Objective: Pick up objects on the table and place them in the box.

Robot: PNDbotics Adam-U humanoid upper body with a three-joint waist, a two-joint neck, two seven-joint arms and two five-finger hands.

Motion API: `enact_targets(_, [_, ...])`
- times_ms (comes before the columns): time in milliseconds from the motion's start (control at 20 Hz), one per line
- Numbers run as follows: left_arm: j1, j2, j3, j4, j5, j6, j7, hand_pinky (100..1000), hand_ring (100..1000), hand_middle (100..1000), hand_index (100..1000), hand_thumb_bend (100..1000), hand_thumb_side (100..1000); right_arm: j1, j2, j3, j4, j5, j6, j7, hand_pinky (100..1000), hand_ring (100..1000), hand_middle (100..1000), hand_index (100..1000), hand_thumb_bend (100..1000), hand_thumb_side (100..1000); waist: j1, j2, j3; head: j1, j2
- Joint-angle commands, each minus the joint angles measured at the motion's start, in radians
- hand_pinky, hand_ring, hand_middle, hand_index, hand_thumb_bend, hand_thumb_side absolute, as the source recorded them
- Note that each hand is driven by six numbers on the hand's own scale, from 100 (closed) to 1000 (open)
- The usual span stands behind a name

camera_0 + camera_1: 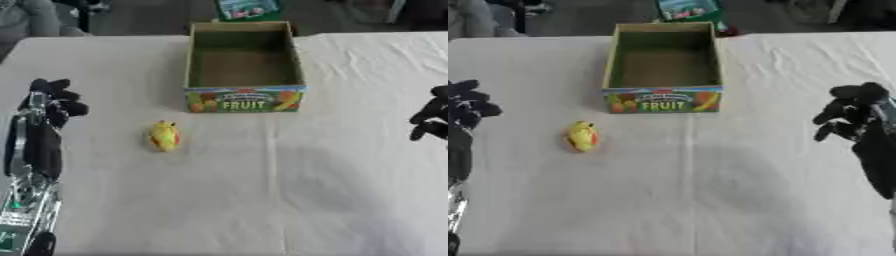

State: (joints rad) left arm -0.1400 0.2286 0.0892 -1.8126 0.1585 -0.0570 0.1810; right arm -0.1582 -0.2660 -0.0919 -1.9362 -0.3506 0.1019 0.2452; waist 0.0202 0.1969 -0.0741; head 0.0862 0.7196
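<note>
Rumpled tablecloth (yellow rounded toy)

- The box stands on the table, toward its far middle.
- The toy lies on the table, nearer than the box and to its left.
- The left hand is at the table's left edge, the right hand at its right edge, both well apart from the toy.

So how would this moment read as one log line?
small yellow toy: on white cloth, outside open cardboard fruit box | left hand: idle | right hand: idle
</note>
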Motion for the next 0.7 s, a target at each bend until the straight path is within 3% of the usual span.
enact_targets(50, [-0.005, 0.026, 0.008, -0.025, -0.003, -0.003, -0.004, 611, 520, 511, 709, 100, 810, -0.007, -0.011, -0.004, -0.019, -0.005, 0.0, -0.003, 417, 549, 505, 692, 100, 671, 0.001, -0.014, -0.001, 0.003, -0.006])
enact_targets(350, [-0.007, 0.092, 0.005, -0.035, -0.023, -0.007, -0.025, 614, 524, 516, 712, 100, 744, -0.005, -0.013, -0.005, -0.019, -0.003, -0.001, -0.002, 417, 549, 505, 692, 100, 672, 0.004, -0.016, -0.002, 0.002, -0.004])
enact_targets(700, [-0.023, 0.253, -0.028, -0.052, -0.103, -0.023, -0.137, 623, 530, 525, 723, 100, 579, -0.003, -0.016, -0.003, -0.018, -0.002, -0.001, 0.0, 417, 549, 505, 692, 100, 670, 0.006, -0.02, -0.008, 0.002, -0.004])
